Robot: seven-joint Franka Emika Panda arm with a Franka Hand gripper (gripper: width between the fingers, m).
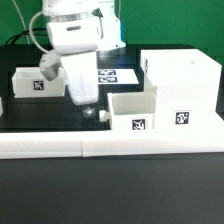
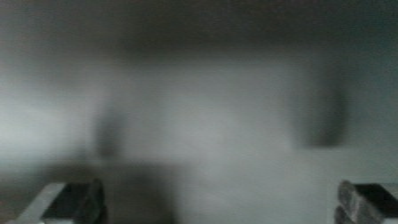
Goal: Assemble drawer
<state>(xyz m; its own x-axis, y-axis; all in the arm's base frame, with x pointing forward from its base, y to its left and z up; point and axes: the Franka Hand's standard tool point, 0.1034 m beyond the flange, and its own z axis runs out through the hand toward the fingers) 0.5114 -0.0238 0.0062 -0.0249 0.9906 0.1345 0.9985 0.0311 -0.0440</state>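
Note:
The large white open-fronted shell [image 1: 182,84] stands on the exterior view's right, with a tag on its front. One small open-top tray [image 1: 134,112] stands against the shell's left side. The second tray [image 1: 37,82] stands at the left, partly behind the arm. My gripper [image 1: 90,109] hangs low over the black table between the two trays, just left of the nearer tray and touching neither. The wrist view is blurred. It shows only my two fingertips [image 2: 71,202] wide apart, and my gripper [image 2: 221,205] is open with nothing between them.
The marker board [image 1: 116,75] lies flat on the table behind my gripper. Long low white border bars [image 1: 110,147] run along the front edge. A small white piece [image 1: 2,104] shows at the far left edge.

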